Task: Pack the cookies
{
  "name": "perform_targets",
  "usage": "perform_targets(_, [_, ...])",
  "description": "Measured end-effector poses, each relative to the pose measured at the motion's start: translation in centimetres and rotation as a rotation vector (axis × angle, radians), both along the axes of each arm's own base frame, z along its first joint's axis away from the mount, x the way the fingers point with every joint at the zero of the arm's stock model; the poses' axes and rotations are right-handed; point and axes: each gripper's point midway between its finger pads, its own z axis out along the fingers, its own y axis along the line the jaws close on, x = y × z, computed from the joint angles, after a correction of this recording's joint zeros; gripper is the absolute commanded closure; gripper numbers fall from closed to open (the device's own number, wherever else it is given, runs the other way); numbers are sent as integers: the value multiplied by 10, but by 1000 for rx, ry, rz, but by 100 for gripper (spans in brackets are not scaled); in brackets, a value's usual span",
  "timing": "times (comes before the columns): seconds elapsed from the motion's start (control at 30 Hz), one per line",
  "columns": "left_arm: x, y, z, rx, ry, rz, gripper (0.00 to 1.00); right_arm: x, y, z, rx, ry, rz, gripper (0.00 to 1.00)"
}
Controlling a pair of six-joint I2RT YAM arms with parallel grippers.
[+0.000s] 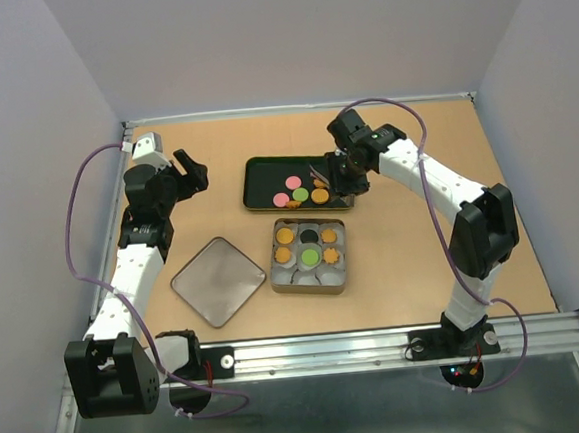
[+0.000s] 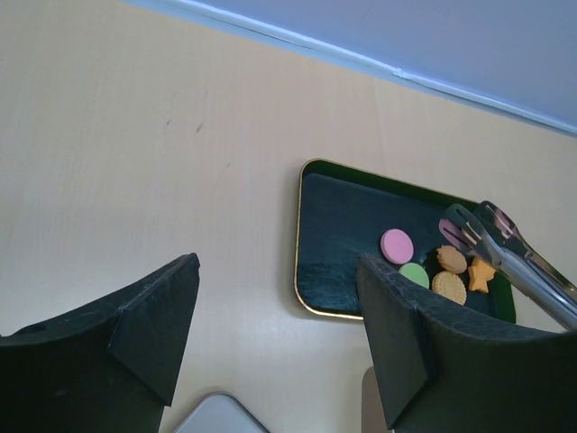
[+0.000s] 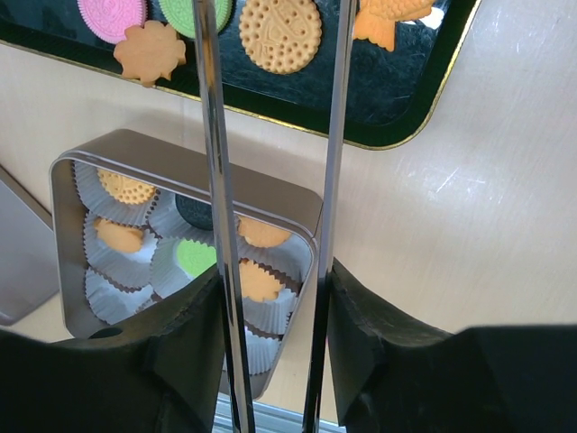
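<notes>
Tan wooden table (image 1: 416, 166), walled in on three sides. Dark oblong tray (image 1: 265, 181) w/ gold rim sits toward the back, about mid-table. Just in front of it is a square metal tin (image 1: 310, 289), and the tin's lid (image 1: 217, 280) lies flat on the table beside it, on the left arm's side, turned cornerwise.

L gripper (image 2: 275, 334) hangs over bare tabletop off the tray's left end, fingers spread wide w/ nothing btwn them.

R gripper (image 3: 275, 343) is over the tray's right end, fingers clenched on a pair of metal tongs (image 3: 214, 180). The tong arms stand apart and point toward the tray; wrist view shows a round orange biscuit btwn the two arms. Can't tell if the tips touch anything.

The cookies (image 1: 295, 184) are split two ways. Pink, green and orange ones lie loose from the tray's middle toward its right. Others sit in the tin's white paper cups (image 3: 113, 293): orange ones, a black one in the back row, a green one in the centre.
</notes>
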Motion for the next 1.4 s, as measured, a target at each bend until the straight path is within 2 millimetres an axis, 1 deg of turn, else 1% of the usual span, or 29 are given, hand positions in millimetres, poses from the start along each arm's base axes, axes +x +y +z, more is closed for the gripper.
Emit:
perform_targets(0.1, [0, 0, 0, 0, 0, -1, 19, -1, 0, -1, 0, 4, 2, 49])
perform_targets(0.33, [0, 0, 0, 0, 0, -1, 19, -11, -5, -19, -26, 54, 3, 49])
perform_targets(0.5, [0, -1, 0, -1, 0, -3, 19, -13, -6, -27, -36, 73, 4, 49])
perform_targets(0.73, [0, -1, 0, -1, 0, -3, 19, -18, -5, -32, -25, 95, 12, 50])
perform_targets(1.03, [0, -1, 0, -1, 0, -3, 19, -22, 1, -34, 3, 123, 28, 60])
perform_targets(1.23, [0, -1, 0, -1, 0, -3, 19, -23, 3, -34, 10, 127, 31, 62])
perform_targets(1.4, [0, 0, 0, 0, 0, -1, 19, -24, 2, -29, 16, 116, 32, 62])
